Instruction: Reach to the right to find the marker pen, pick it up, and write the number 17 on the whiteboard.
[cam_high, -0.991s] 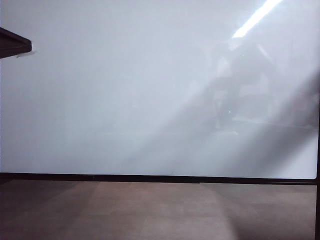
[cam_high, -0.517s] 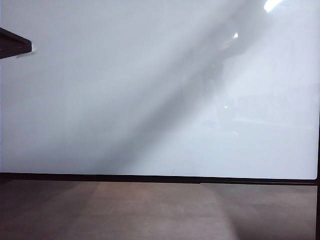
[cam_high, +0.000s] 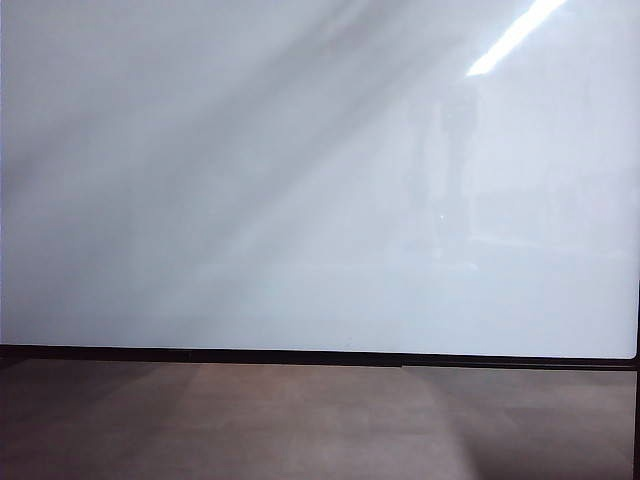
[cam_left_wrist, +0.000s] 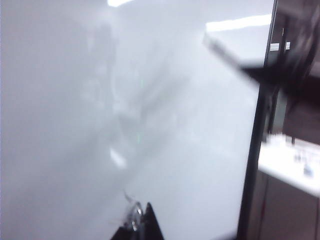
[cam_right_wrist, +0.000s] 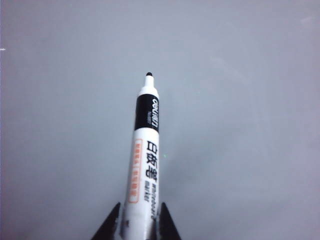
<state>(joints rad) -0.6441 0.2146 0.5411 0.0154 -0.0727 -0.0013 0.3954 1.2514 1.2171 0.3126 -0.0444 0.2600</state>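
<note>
Gone from the exterior view's upper left: a dark edge; right gripper (cam_right_wrist: 135, 227) clamps marker pen (cam_right_wrist: 145, 160), uncapped, over blank whiteboard (cam_high: 250, 200); left gripper (cam_left_wrist: 137, 225) blurred, cannot tell

The glossy white rectangular whiteboard (cam_left_wrist: 125, 125) fills most of the blurred frame, mirroring bright ceiling lights near the top edge. Its thin black frame (cam_left_wrist: 254, 150) runs down the right side. At the bottom edge, the left gripper's (cam_left_wrist: 139, 226) dark fingertips poke in; whether its jaws stand apart cannot be told. A blurred white shelf (cam_left_wrist: 290, 167) sits at lower right.
</note>
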